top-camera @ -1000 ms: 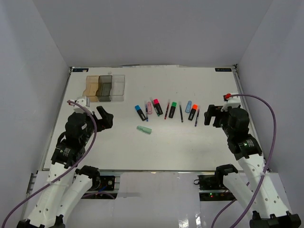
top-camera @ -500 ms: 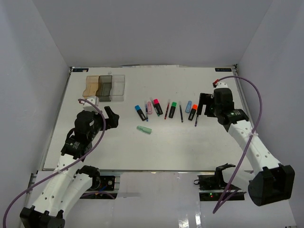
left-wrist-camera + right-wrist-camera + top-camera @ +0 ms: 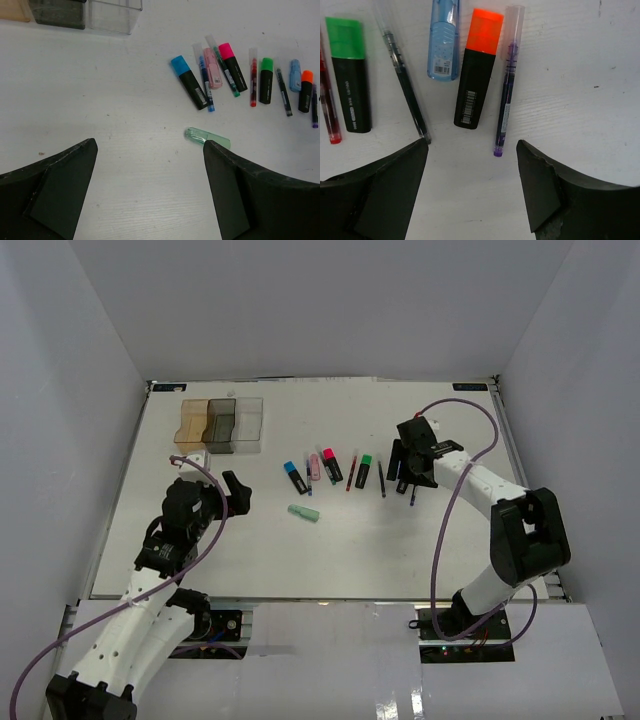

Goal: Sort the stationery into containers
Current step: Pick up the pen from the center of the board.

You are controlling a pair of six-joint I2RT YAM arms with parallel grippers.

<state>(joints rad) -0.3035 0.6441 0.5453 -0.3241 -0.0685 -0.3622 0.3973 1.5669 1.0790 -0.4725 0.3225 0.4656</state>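
The stationery lies in a row mid-table: blue highlighter (image 3: 293, 476), pink piece (image 3: 314, 467), pink highlighter (image 3: 331, 464), green highlighter (image 3: 364, 470) and thin pens. A mint piece (image 3: 303, 513) lies apart, nearer the arms. My right gripper (image 3: 406, 476) hangs open over the row's right end. In its wrist view the right gripper (image 3: 471, 145) has the orange highlighter (image 3: 477, 70) and purple pen (image 3: 506, 95) just ahead, and a blue piece (image 3: 444, 45) beside them. My left gripper (image 3: 150, 145) is open and empty, high above the table and short of the mint piece (image 3: 207, 137). The containers (image 3: 220, 423) stand at the back left.
The bins are amber (image 3: 190, 422), dark grey (image 3: 220, 423) and clear (image 3: 248, 420), joined in a row near the table's far left edge. A black pen (image 3: 405, 85) and the green highlighter (image 3: 350, 75) lie left of the right gripper. White walls enclose the table.
My right arm has swung in from the right edge to the right end of the row, its jaws narrowing a little. The left gripper has crept slightly right.
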